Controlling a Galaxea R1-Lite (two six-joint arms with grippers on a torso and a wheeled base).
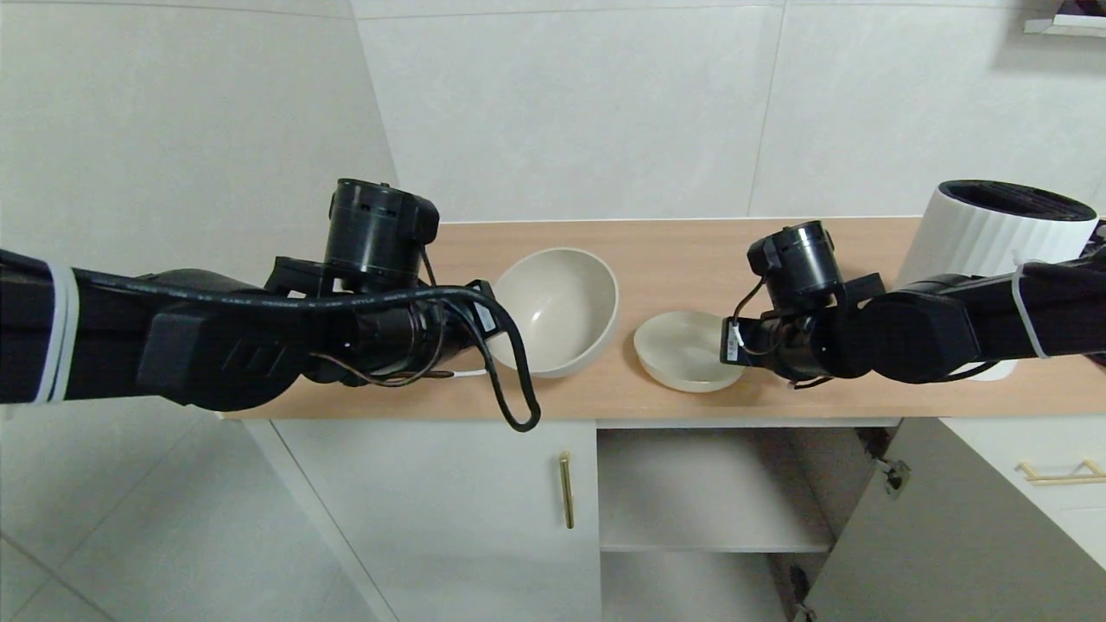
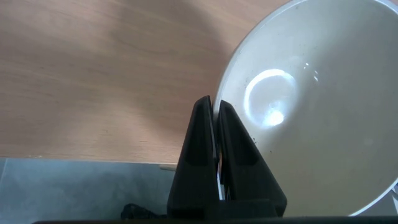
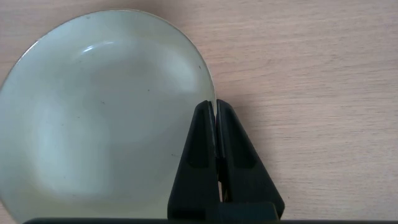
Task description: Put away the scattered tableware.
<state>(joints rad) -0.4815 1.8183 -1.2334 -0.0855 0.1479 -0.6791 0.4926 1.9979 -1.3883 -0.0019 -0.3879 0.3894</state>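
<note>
A small white tag [image 1: 731, 339] hangs at the right wrist; whatever is printed on it is too small to read. On the wooden counter [image 1: 691, 250], the big pale bowl [image 2: 311, 93] sits towards the front edge, left of the middle. The left gripper [image 2: 214, 102] has its two dark fingers pressed together on the bowl's rim, one inside and one outside. From above the bowl seems tipped, its mouth turned partly towards the front, though the arm and its looped cable cover the near rim, so I can't be sure how much of it touches the wood.

Just beside it, to the right and nearer the front edge, lies a shallow plate [image 3: 106, 112]. The right gripper [image 3: 215, 106] is pinched tight on the plate's right rim; the plate looks flat on the counter.

At the right end stands a white ribbed container [image 1: 985, 233] with a dark top, its lower part hidden behind the right arm. Below the counter a cupboard door [image 1: 933, 536] stands open on a bare shelf [image 1: 700, 546].
</note>
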